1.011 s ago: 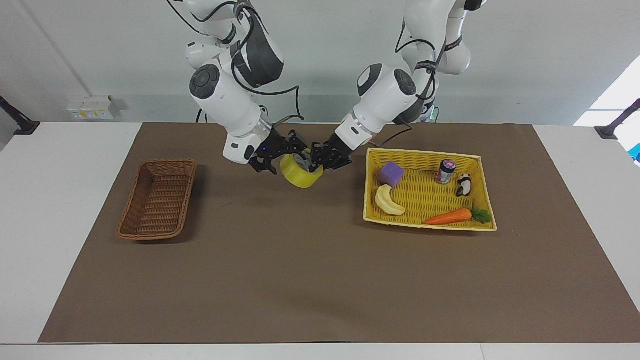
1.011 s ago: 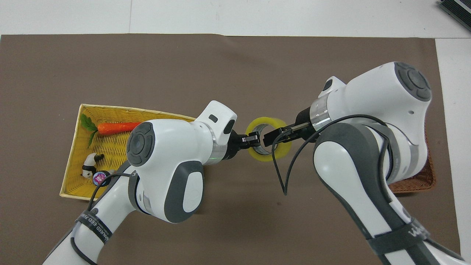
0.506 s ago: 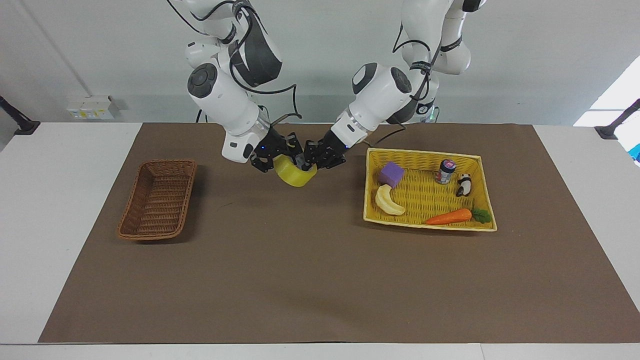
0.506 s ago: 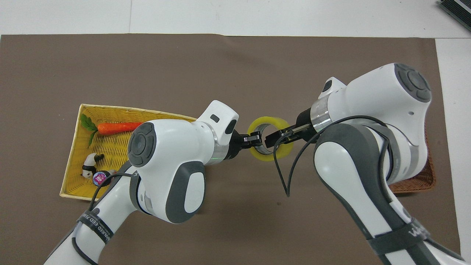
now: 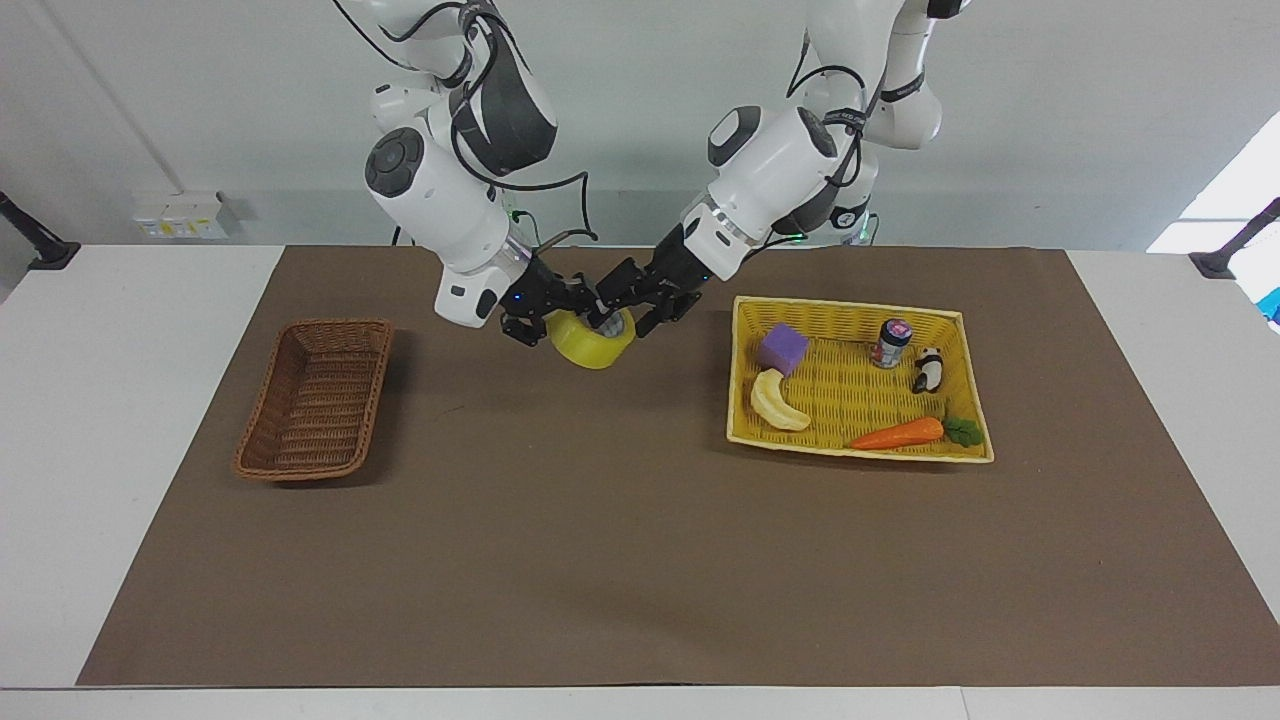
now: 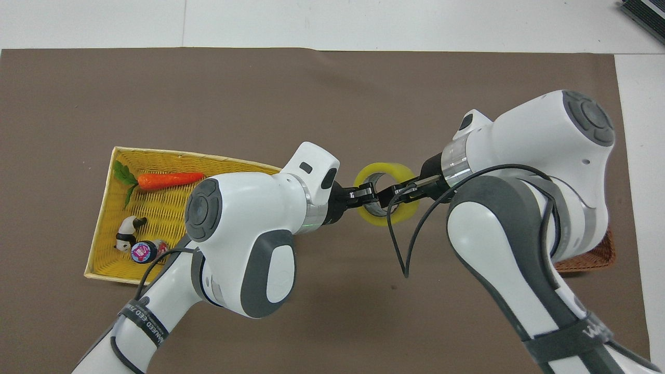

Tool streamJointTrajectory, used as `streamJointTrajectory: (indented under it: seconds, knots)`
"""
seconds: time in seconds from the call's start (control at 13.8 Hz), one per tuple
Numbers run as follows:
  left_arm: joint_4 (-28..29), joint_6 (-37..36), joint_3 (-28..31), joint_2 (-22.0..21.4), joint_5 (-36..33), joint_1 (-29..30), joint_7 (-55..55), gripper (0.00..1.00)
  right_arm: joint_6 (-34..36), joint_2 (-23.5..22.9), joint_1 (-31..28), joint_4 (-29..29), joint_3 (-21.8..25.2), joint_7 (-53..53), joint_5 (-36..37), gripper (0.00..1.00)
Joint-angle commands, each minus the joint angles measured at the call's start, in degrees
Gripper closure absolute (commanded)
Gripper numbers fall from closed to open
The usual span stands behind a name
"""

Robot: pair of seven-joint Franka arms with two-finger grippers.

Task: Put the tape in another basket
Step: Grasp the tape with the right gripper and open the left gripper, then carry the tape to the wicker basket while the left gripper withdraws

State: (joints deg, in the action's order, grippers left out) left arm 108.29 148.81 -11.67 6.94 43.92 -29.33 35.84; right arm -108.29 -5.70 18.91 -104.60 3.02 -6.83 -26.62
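The yellow tape roll hangs well above the brown mat between the two baskets; it also shows in the overhead view. My right gripper is shut on the tape's wall on the side toward the brown wicker basket; it also shows in the overhead view. My left gripper stands open at the tape's rim on the side toward the yellow tray basket, its tips still over the core. The brown basket is empty and mostly hidden under the right arm in the overhead view.
The yellow tray basket holds a banana, a purple cube, a small can, a panda figure and a carrot. The brown mat covers the table's middle.
The left gripper's fingers have spread apart and its arm has risen. The tape has barely moved and is now held in the right gripper.
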Motion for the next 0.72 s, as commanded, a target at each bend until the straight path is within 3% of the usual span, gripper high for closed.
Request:
streamJointTrajectory:
  seconds: [0.0, 0.14, 0.43, 0.65]
  knots:
    - [1.1, -1.1, 0.2, -3.7, 0.6, 1.2, 3.0, 0.00, 1.8, 1.1, -3.0, -0.6, -0.6, -1.5, -1.4, 1.00]
    - [0.8, -6.4, 0.3, -3.8, -1.5, 5.1, 2.7, 0.00, 5.6, 1.2, -7.0, 0.4, -0.3, -6.1, -1.4, 1.00]
    - [-2.2, -23.9, 0.4, -5.2, -16.6, 12.4, 2.0, 0.00, 12.4, 1.6, -19.9, 0.4, 0.1, -22.1, -0.8, 1.00]
    - [-6.8, -35.2, 0.4, -5.2, -25.5, 17.2, -4.3, 0.00, 11.6, 1.6, -31.4, -0.8, 0.1, -25.8, 0.1, 1.00]
